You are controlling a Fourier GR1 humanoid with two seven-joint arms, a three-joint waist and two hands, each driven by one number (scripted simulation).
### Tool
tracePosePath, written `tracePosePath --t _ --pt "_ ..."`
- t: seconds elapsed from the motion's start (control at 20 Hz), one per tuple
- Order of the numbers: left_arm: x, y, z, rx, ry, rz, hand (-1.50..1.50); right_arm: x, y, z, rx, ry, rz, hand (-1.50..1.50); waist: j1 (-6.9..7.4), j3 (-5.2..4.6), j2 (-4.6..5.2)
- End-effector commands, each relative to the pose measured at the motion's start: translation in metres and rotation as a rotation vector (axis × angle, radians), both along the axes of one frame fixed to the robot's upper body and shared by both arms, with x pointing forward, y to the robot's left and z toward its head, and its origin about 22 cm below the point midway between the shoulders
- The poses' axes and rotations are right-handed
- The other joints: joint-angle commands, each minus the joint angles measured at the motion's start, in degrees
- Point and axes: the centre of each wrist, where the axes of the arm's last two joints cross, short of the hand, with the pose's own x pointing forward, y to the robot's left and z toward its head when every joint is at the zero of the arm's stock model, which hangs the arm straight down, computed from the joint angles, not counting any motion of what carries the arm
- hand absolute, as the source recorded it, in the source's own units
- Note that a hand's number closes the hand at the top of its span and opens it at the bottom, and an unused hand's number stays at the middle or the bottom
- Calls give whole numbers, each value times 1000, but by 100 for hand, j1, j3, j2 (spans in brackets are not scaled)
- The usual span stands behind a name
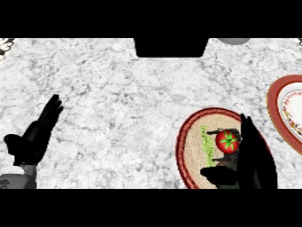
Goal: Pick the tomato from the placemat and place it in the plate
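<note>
Right hand [253, 155] is over the placemat [192, 150], fingers straight and pointing up the view, thumb [218, 172] spread out to the left. Nothing held; we read it as wide open. Tomato [227, 141] sits on the placemat, just left of the fingers, in the gap above the thumb. We can't tell whether the fingers touch it. It is red with a green stem star on top. Plate [280, 95] with the red rim is on the marble counter [127, 97], right of the placemat, cut by the view's edge. Left hand [35, 135] rests open at lower left, fingers up.
</note>
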Motion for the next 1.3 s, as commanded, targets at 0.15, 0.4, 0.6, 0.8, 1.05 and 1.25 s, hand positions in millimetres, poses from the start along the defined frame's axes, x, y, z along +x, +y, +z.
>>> tracePosePath --t 0.15,0.4,0.6,0.8,1.05,1.25 --pt "0 4 -2 -1 -1 -2 0 10 -6 -21 -25 153 -30 -150 2 4 4" --pt "-8 1 -10 -4 -1 -6 0 16 -7 -9 -3 157 -21 -150 5 4 -1" --pt "9 -18 2 2 -7 -19 0 18 -20 -31 -51 206 -31 -150 -6 4 -1" --pt "-3 1 -16 4 -6 -15 0 42 -24 -50 -59 241 -57 -150 11 4 4" --pt "-13 -13 12 1 7 -19 0 30 -22 -64 -31 211 -29 -150 18 6 -6" --pt "14 14 16 7 -10 -10 0 29 -33 -78 -24 233 79 150 -9 5 1"
